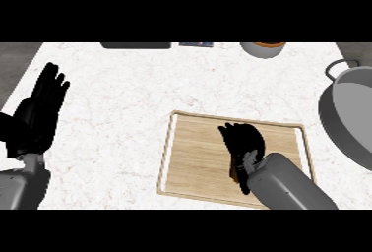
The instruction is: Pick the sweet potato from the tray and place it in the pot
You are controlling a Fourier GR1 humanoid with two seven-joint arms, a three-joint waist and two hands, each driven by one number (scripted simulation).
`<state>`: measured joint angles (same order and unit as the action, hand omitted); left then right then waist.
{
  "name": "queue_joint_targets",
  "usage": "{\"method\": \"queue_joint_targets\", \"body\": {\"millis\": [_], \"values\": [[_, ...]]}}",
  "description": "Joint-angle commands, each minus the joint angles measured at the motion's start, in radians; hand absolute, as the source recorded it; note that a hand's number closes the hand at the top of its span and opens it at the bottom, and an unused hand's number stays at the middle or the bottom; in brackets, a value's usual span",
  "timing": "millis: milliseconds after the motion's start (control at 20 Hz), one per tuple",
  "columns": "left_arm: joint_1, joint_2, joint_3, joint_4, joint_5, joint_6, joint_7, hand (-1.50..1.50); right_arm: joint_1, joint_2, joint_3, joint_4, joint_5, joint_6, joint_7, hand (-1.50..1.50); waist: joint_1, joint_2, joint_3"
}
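A wooden tray (193,157) lies at the middle of the counter. My right hand (244,141) hovers low over it, palm down, fingers fairly straight and pointing away from me. Only a brown sliver of the sweet potato (234,173) shows, at the left side of my wrist; the rest is hidden under the hand and forearm. I cannot see whether the hand touches it. The grey metal pot (347,114) stands at the right edge, partly cut off, with a handle at its top. My left hand (44,106) rests open at the far left, fingers up.
Along the counter's far edge sit a dark flat object (136,45), a small dark item (196,44) and a grey bowl with an orange inside (263,48). White marbled counter stretches between the tray and the left hand.
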<state>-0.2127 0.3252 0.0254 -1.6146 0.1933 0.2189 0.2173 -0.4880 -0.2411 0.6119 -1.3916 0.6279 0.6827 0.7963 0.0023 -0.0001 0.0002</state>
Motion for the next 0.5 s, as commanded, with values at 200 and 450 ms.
{"method": "queue_joint_targets", "body": {"millis": [200,450], "values": [[0.021,-0.036,0.043,0.044,-0.022,-0.038,-0.064,0.00,-0.013,-0.008,-0.088,0.103,0.105,0.020,-0.103,-1.50,0.001,0.001,0.000],[-0.023,-0.067,0.016,0.046,-0.055,-0.011,-0.035,0.00,-0.023,-0.070,-0.018,0.092,0.149,0.063,-0.275,1.50,0.000,0.001,0.000]]}}
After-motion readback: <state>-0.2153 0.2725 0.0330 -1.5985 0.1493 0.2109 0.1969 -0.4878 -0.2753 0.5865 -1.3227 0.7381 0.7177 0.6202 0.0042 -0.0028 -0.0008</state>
